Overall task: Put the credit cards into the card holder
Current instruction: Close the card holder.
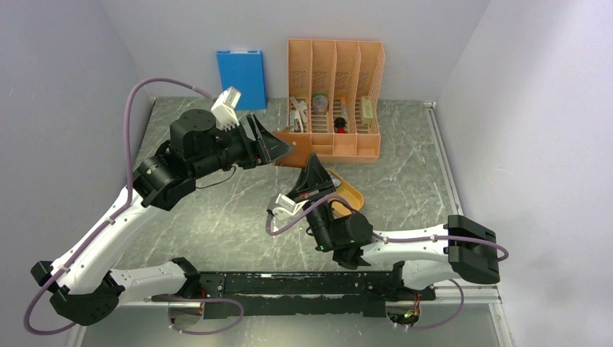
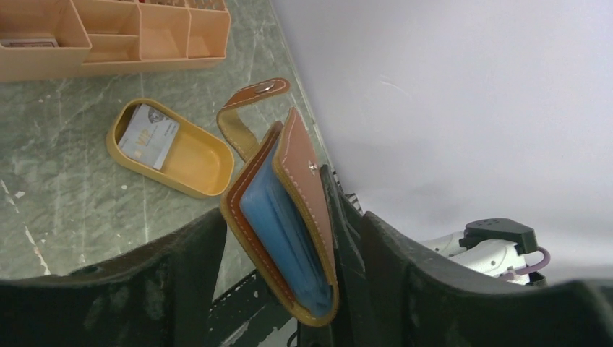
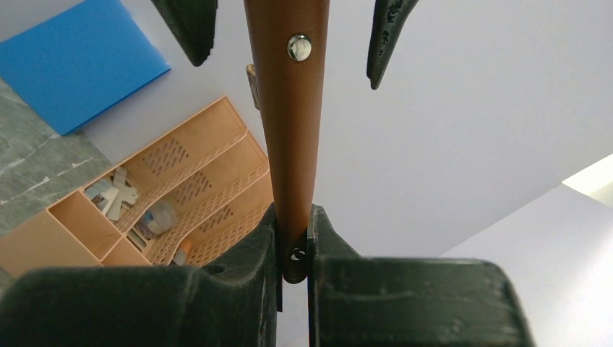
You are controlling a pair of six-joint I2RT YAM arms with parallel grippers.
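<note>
The desk [image 1: 217, 217] has a dark grey-green stone-patterned top with pale veins. Plain pale grey walls [image 1: 65, 108] close it in on the left, back and right. A blue board [image 1: 241, 78] leans on the back wall left of centre and shows no readable writing.

Near the middle of the desk the left gripper [image 1: 282, 148] is released. Its black fingers stand wide apart on either side of the card holder [image 2: 303, 181], and the right wrist view shows a gap between each fingertip and the leather.

The brown card holder hangs in the air, partly open, with its blue-grey sleeves showing and its snap tab [image 2: 253, 90] curling away. The right gripper [image 3: 293, 224] is clenched on one leather cover.

An orange desk organizer [image 1: 336, 72] stands at the back edge and holds small items.

In front of it, right of centre, lies an orange oval tray [image 2: 195, 155]. One pale credit card [image 2: 148, 136] rests flat at one end of the tray. Its gold lettering reads "VIP".
</note>
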